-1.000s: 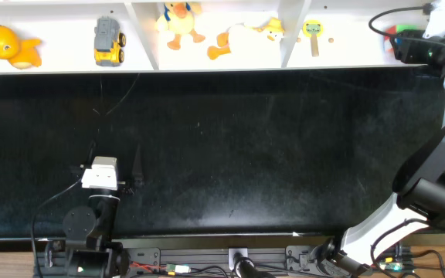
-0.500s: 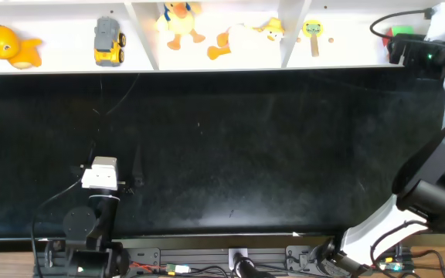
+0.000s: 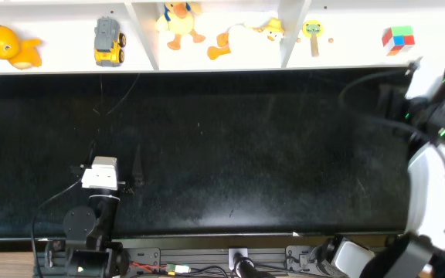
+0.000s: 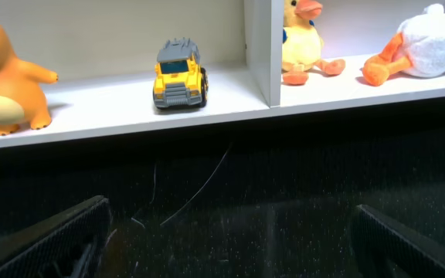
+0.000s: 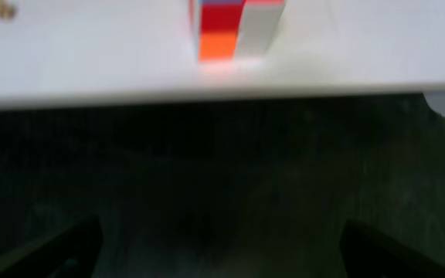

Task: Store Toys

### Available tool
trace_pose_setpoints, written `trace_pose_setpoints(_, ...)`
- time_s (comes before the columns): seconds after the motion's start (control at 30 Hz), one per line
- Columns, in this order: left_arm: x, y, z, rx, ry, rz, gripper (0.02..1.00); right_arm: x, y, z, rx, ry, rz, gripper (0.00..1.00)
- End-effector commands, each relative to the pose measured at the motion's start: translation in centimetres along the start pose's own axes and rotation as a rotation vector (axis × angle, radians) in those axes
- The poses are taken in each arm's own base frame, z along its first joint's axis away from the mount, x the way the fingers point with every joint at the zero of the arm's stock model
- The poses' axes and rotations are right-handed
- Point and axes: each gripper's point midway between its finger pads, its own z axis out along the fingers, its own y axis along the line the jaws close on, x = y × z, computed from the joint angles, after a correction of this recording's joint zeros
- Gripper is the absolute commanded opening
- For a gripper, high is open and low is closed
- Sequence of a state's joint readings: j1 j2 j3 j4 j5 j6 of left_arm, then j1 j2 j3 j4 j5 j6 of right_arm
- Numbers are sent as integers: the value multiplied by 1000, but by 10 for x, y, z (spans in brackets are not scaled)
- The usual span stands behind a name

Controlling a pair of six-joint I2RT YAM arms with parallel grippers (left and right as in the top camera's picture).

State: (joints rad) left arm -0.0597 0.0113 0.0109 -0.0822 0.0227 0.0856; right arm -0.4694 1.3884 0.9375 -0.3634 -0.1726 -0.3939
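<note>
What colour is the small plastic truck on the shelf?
The truck is yellow with a grey roof; clearest in left wrist view.

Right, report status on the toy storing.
Left gripper open, empty, over the black mat. Right gripper open, empty, facing the shelf. Colour cube standing in the right-hand bay. Nothing in the way.

Top camera looks straight down on the black mat (image 3: 230, 147) and the white shelf (image 3: 207, 62) along its far edge. Left wrist camera sits low, well back, facing the shelf's toy truck (image 4: 180, 74); right wrist camera faces the shelf closer, at the colour cube (image 5: 238, 27). Both toys also show from above.
</note>
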Motion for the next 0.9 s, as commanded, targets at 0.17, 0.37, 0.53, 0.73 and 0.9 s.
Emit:
trace_pose_setpoints(0.17,0,-1,0,5,-4,16,996,29,64,-34,147,-100,-170,996)
trace_pose_setpoints(0.37,0,-1,0,5,-4,16,998,51,108,-67,78,-225,-168,996)
trace_pose_setpoints(0.53,0,-1,0,5,-4,16,996,66,105,-92,80,-377,-93,993)
trace_pose_setpoints(0.73,0,-1,0,5,-3,16,996,75,114,-106,20,-551,-59,996)
trace_pose_setpoints(0.9,0,-1,0,5,-3,16,998,79,122,-107,-39,-618,-3,996)
